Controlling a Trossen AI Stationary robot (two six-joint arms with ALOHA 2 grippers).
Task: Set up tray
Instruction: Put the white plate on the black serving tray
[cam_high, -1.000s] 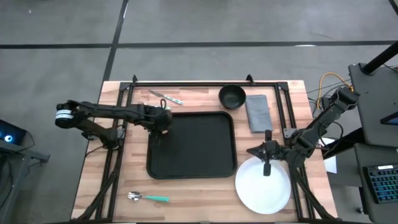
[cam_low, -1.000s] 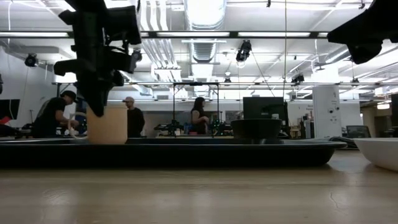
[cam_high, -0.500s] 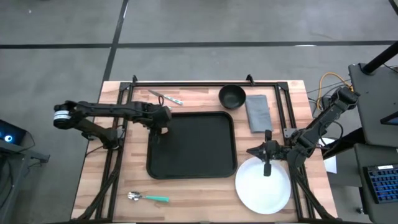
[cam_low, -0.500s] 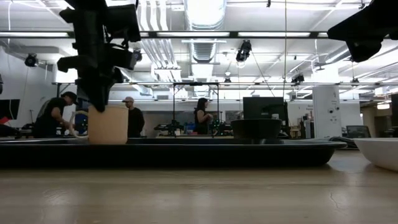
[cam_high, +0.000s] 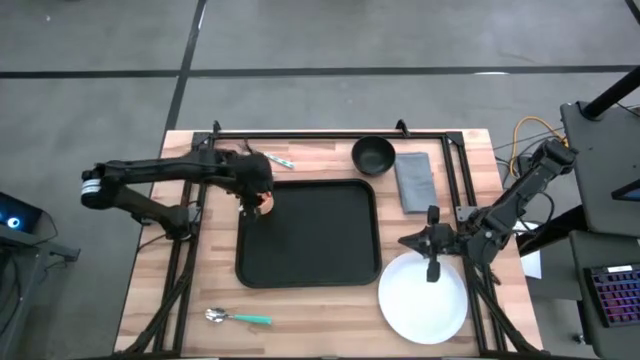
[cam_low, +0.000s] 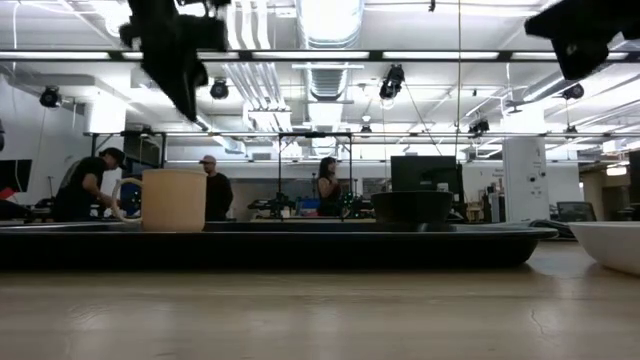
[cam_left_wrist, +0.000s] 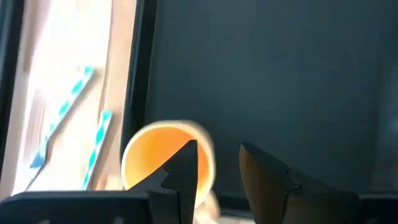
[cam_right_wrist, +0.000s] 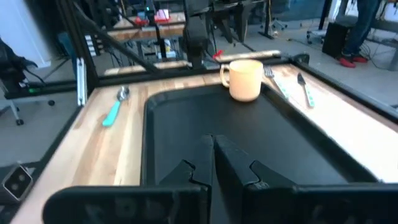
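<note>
The black tray (cam_high: 308, 232) lies in the middle of the table. A cream mug (cam_high: 263, 202) stands upright on its base in the tray's far left corner, handle toward the left (cam_low: 172, 200). My left gripper (cam_high: 253, 188) hangs open above the mug (cam_left_wrist: 149, 155), clear of its rim in the low view (cam_low: 188, 95). My right gripper (cam_high: 432, 265) is shut above the far edge of the white plate (cam_high: 424, 300), which lies on the table right of the tray.
A black bowl (cam_high: 373, 155) and a grey folded napkin (cam_high: 413, 181) lie beyond the tray's far right corner. A knife and fork (cam_high: 268, 157) sit near the far edge, a teal-handled spoon (cam_high: 238, 318) near the near edge. A black frame (cam_high: 320, 133) rings the table.
My left gripper has let go of the mug and risen well above it, shifting slightly toward the far edge. The mug stays standing in the tray's far left corner. The right arm has barely moved.
</note>
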